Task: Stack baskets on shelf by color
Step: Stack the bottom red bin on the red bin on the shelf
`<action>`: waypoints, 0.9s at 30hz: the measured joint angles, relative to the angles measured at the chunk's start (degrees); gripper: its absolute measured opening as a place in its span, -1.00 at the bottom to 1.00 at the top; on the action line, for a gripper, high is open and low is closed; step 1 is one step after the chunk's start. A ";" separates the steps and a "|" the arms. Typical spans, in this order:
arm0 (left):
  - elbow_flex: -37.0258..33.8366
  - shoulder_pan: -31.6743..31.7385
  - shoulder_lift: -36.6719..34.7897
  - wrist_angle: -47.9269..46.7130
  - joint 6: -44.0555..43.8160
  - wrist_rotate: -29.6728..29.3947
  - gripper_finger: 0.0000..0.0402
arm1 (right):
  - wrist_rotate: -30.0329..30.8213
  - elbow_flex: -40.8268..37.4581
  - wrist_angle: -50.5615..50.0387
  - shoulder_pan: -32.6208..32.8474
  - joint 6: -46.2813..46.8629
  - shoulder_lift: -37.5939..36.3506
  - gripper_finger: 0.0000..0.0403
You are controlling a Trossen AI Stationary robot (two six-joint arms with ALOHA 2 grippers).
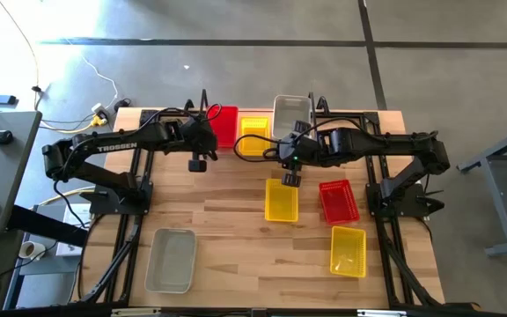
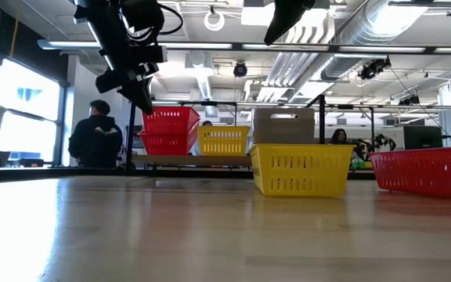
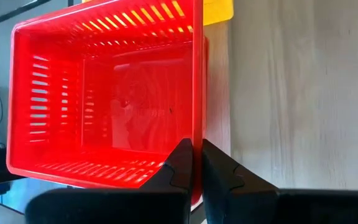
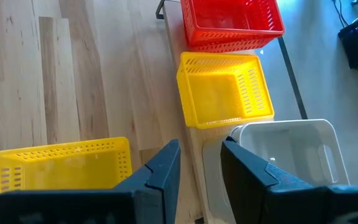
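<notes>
Two red baskets [image 2: 167,129] sit stacked at the left end of the wooden shelf [image 2: 194,161]. A yellow basket [image 1: 253,134] stands beside them and a grey-white basket [image 1: 290,116] beyond that. My left gripper [image 3: 196,146] is at the top red basket [image 3: 104,93], shut on its rim. My right gripper [image 4: 201,146] is open, raised over the shelf's near edge by the grey-white basket's [image 4: 284,155] corner, touching nothing. On the table rest two yellow baskets [image 1: 281,200] [image 1: 348,251], one red basket [image 1: 338,201] and one grey-white basket [image 1: 171,260]. My left gripper holds the top red basket by the wall facing the table's near edge [image 3: 197,134], close to its left corner. One finger is inside the basket and one outside, pinching the wall and rim. The fingers come from above, slanting down. The basket sits nested in the red one below.
Black arm frames stand on both sides of the table [image 1: 236,220]. Bare wood lies between the shelf and the loose baskets. Beyond the far edge the low view shows a person in a dark jacket [image 2: 96,137] and office furniture.
</notes>
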 joint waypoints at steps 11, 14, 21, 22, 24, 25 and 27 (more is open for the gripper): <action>0.10 -2.34 -0.31 -0.44 -0.61 -4.93 -0.98 | 0.00 0.00 0.00 0.00 0.06 0.00 -0.49; 0.10 -2.28 -0.33 -0.40 -0.22 -3.19 -0.98 | -0.02 0.00 -0.03 0.01 0.17 0.00 -0.49; 0.10 -1.80 -0.33 -0.82 -0.01 -0.41 -0.98 | -0.02 0.00 -0.02 0.02 0.17 0.00 -0.49; 0.10 -1.80 -0.33 -0.92 -0.02 -0.18 -0.98 | -0.02 0.00 -0.02 0.01 0.17 0.00 -0.49; 0.10 -1.84 -0.33 -1.04 -0.01 -0.17 -0.98 | -0.02 0.00 -0.02 0.00 0.17 0.00 -0.49; 0.10 -1.84 -0.33 -1.03 -0.02 -0.11 -0.98 | -0.02 0.00 -0.02 0.00 0.17 0.00 -0.49; 0.10 -1.84 -0.33 -0.92 -0.09 0.33 -0.98 | -0.02 0.00 -0.02 0.00 0.15 0.00 -0.49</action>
